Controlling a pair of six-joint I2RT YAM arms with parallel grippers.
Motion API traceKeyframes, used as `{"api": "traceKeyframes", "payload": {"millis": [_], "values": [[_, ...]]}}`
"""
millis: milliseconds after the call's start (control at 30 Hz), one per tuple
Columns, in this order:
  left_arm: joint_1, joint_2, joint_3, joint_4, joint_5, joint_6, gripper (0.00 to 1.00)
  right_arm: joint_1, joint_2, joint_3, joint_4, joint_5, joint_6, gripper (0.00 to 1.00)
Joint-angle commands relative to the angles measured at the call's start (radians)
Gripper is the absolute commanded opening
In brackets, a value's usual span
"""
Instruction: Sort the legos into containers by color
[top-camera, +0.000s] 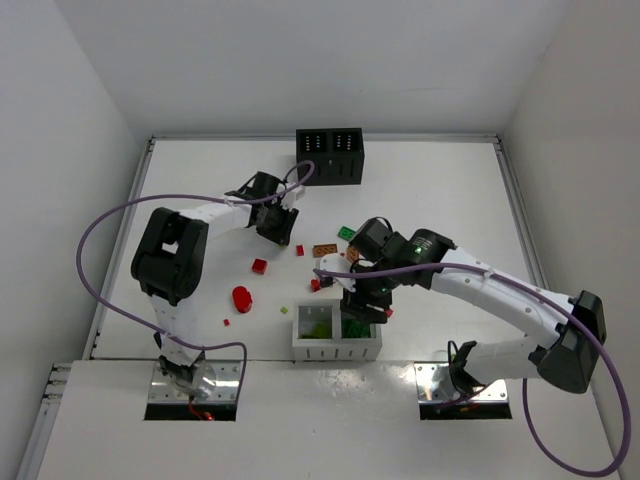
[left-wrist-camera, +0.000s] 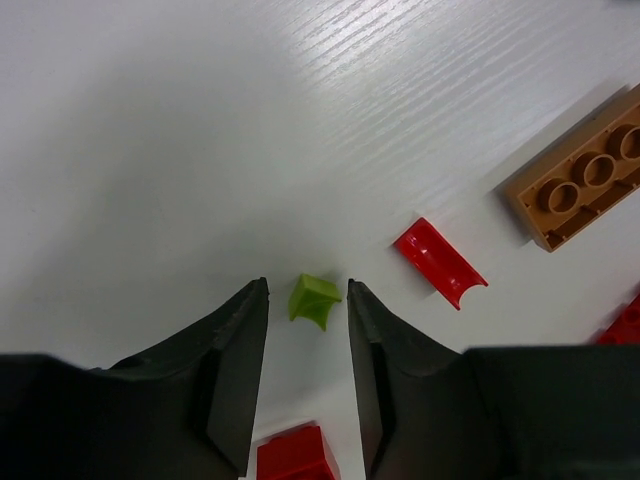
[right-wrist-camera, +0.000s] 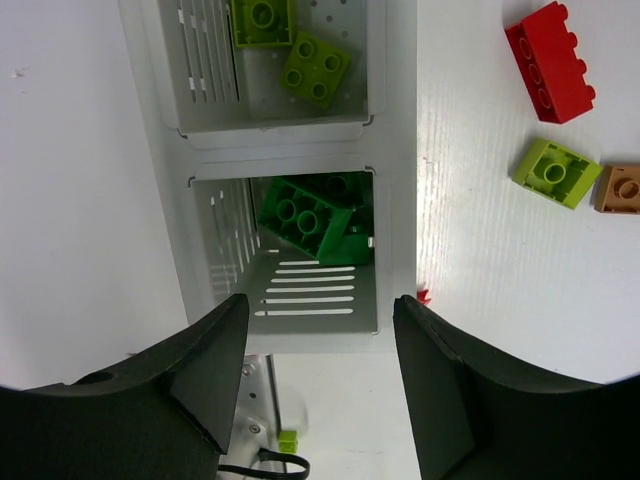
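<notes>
Left wrist view: my left pincer (left-wrist-camera: 307, 288), spread, straddles a lime lego (left-wrist-camera: 314, 300); my right pincer (right-wrist-camera: 320, 302) is spread, empty.

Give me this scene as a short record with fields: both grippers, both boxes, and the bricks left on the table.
Left gripper: open, jaws either side of a small lime green piece on the table
Right gripper: open, empty, over the white box
White box: lime green bricks in one compartment, dark green bricks in the other
Black box: far edge of table, contents not visible
Loose on table: red brick, orange-brown brick, among others
</notes>
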Motion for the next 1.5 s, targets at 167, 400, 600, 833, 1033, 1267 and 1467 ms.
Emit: {"api": "traceKeyframes", "payload": {"millis": [167, 400, 600, 833, 1033, 1267, 1467], "values": [[-0.012, 0.021, -0.008, 0.0, 0.003, 0.045, 0.4, -0.01, -0.034, -0.001, 0.045, 0.025, 0.034, 0.6], [-0.012, 0.043, -0.027, -0.009, -0.008, 0.074, 0.39, -0.01, -0.034, -0.01, 0.056, 0.046, 0.034, 0.6], [-0.012, 0.043, -0.036, -0.018, -0.008, 0.095, 0.23, -0.02, -0.034, -0.019, 0.076, 0.08, 0.053, 0.6], [-0.012, -0.035, -0.088, -0.018, 0.032, 0.126, 0.08, -0.044, -0.044, -0.019, 0.158, 0.155, 0.158, 0.59], [-0.012, -0.15, -0.088, -0.018, 0.108, 0.135, 0.04, -0.112, -0.034, 0.001, 0.236, 0.287, 0.28, 0.58], [-0.021, -0.408, -0.128, -0.04, 0.286, 0.187, 0.02, -0.268, 0.051, -0.008, 0.277, 0.405, 0.402, 0.68], [-0.107, -0.632, -0.142, -0.233, 0.51, 0.353, 0.02, -0.436, 0.171, 0.088, 0.255, 0.261, 0.507, 0.68]]}}
